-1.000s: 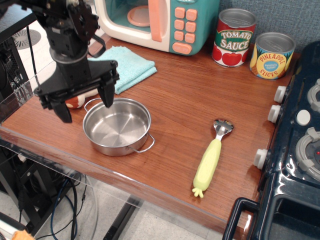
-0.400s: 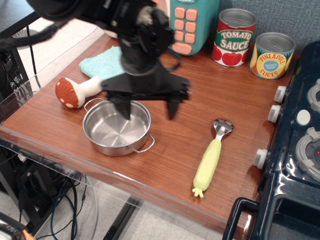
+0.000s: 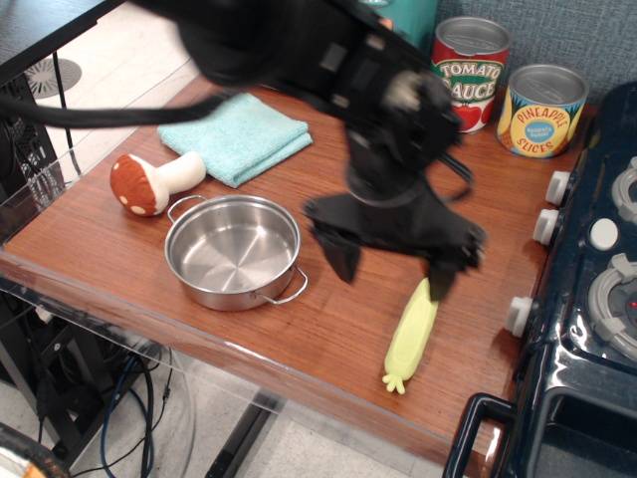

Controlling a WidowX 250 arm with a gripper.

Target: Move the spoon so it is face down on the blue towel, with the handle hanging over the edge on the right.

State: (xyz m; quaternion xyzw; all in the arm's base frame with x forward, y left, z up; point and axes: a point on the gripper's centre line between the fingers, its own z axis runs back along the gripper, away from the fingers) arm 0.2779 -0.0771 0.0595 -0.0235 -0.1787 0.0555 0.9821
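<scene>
Hovering above the wooden counter (image 3: pixel 328 329), the gripper (image 3: pixel 393 267) has its two dark fingers (image 3: pixel 341 254) spread wide, holding nothing; motion blur softens its outline. Spoon (image 3: pixel 412 334): lying on the counter near the front edge, just below the right finger; its pale yellow-green handle (image 3: pixel 412 336) is visible, nubs pointing toward the front, while the metal head appears hidden behind the gripper. Blue towel (image 3: pixel 236 136): folded, at the back left, well apart from the spoon. Steel pan (image 3: pixel 232 252): empty, left of the gripper. Toy mushroom (image 3: pixel 151 181): left of the pan and towel.
</scene>
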